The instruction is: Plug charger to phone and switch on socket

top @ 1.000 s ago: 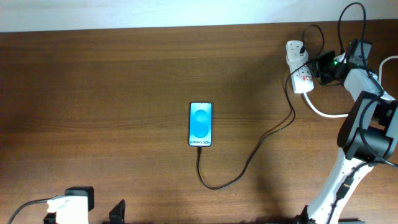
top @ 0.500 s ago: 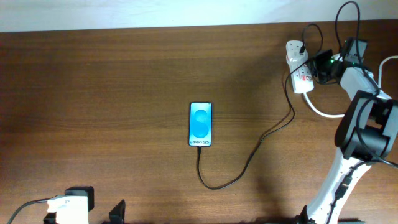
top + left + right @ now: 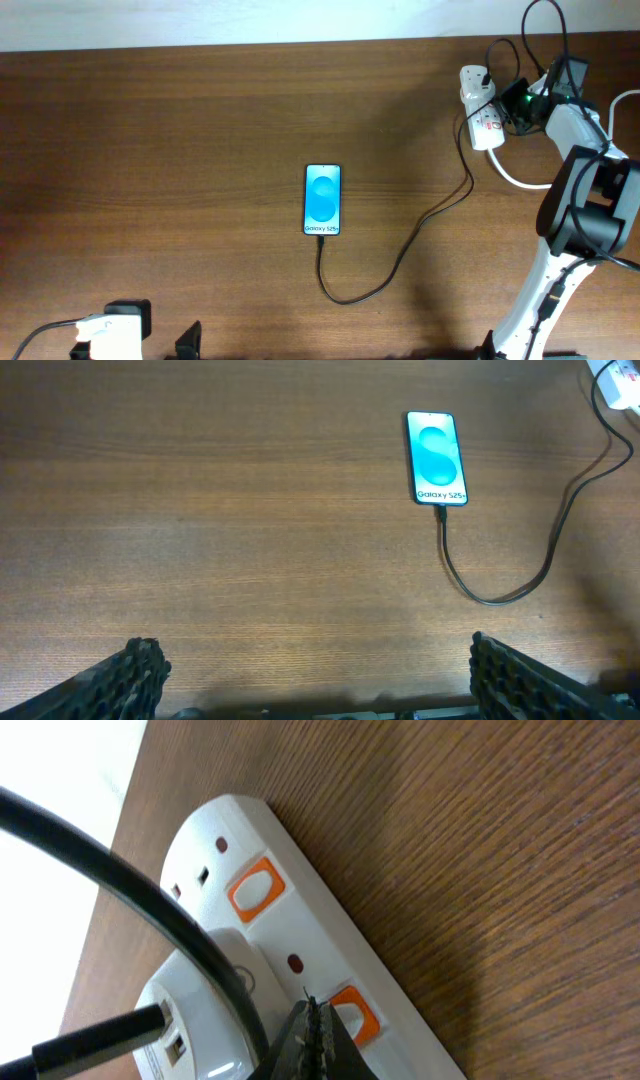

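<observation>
Your phone (image 3: 323, 200) lies screen-up mid-table (image 3: 150, 150), the thin black charger (image 3: 400, 262) running from its 6 o'clock end toward the white socket (image 3: 482, 120) at 2 o'clock, where your right gripper (image 3: 312, 1025), jaws pressed together, sits against an orange switch (image 3: 352, 1015), while your left gripper (image 3: 315, 665) stands spread wide at 7 o'clock.

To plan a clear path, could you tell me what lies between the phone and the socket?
In the overhead view, only the charger cable crosses bare table between phone and socket.
</observation>
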